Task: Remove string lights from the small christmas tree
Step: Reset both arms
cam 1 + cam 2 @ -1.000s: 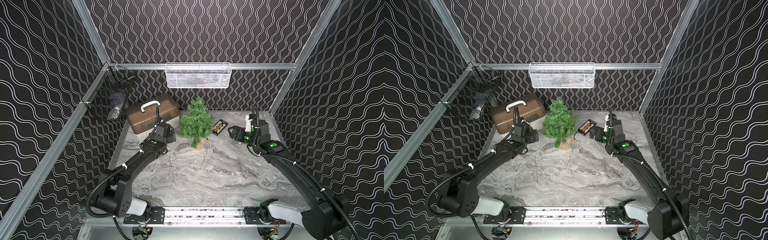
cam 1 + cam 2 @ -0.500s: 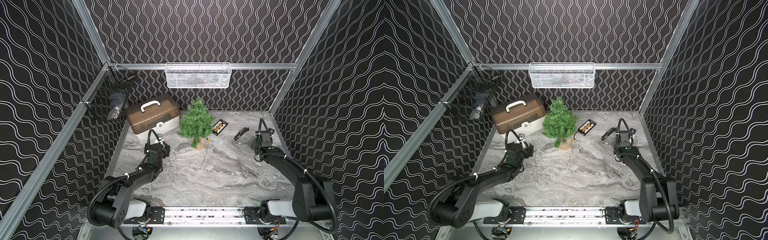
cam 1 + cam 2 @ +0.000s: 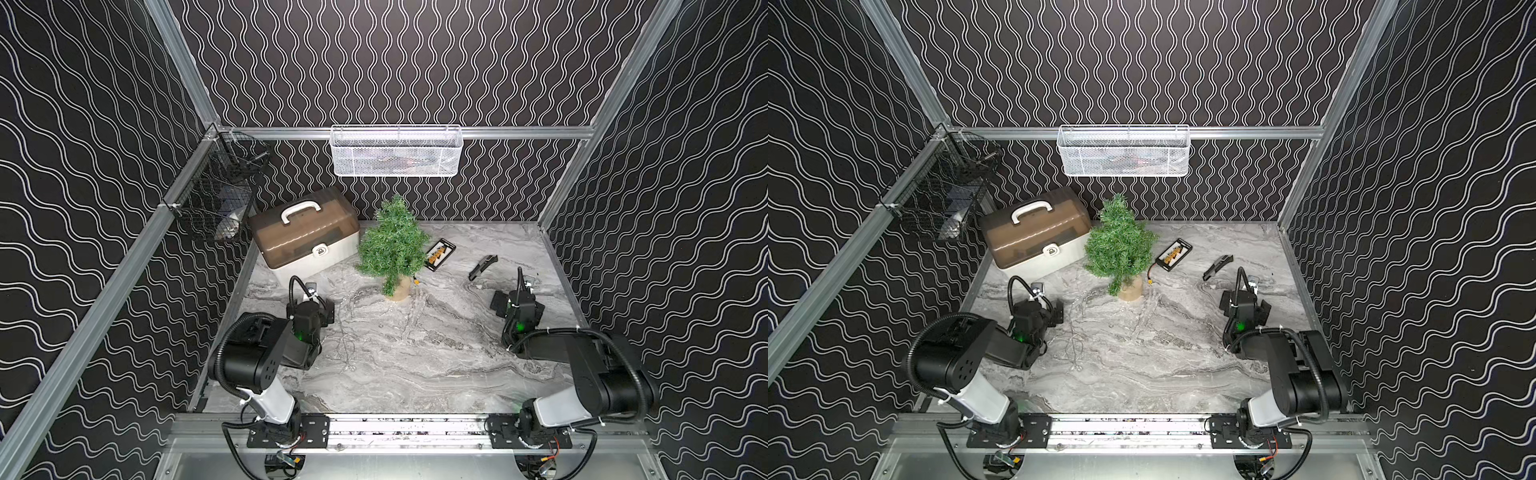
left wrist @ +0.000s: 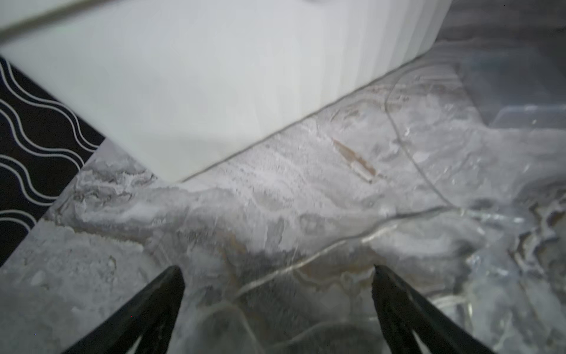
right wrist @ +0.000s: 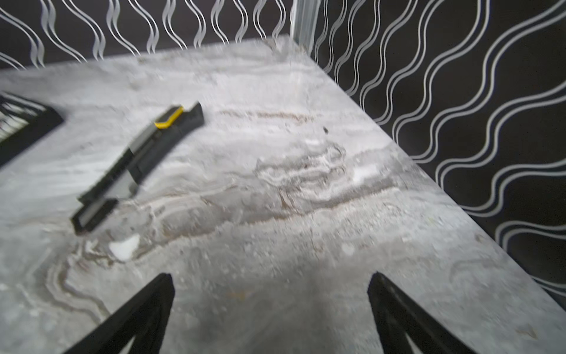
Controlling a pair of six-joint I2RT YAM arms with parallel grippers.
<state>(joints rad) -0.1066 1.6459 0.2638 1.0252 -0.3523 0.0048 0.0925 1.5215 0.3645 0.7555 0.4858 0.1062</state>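
The small christmas tree (image 3: pixel 392 245) (image 3: pixel 1119 245) stands upright at the back middle of the marble table on its tan base. The string lights (image 3: pixel 347 336) (image 3: pixel 1075 332) lie as a thin pale wire in loose loops on the table, in front and to the left of the tree. My left gripper (image 3: pixel 326 309) (image 3: pixel 1057 311) hovers low beside those loops. It is open, and in the left wrist view strands of the string lights (image 4: pixel 306 260) run on the table between its fingers (image 4: pixel 277 269). My right gripper (image 3: pixel 517 301) (image 5: pixel 271 277) is open and empty over bare marble at the right.
A brown-lidded white case (image 3: pixel 305 232) (image 4: pixel 214 76) stands at the back left. A black board with yellow plugs (image 3: pixel 439 254) and a black-and-yellow knife (image 3: pixel 483 267) (image 5: pixel 137 162) lie right of the tree. A white basket (image 3: pixel 397 151) and a black wire basket (image 3: pixel 220 199) hang on the walls.
Both arms have drawn back from beside the tree toward the front of the table and folded in. The tree has not moved.
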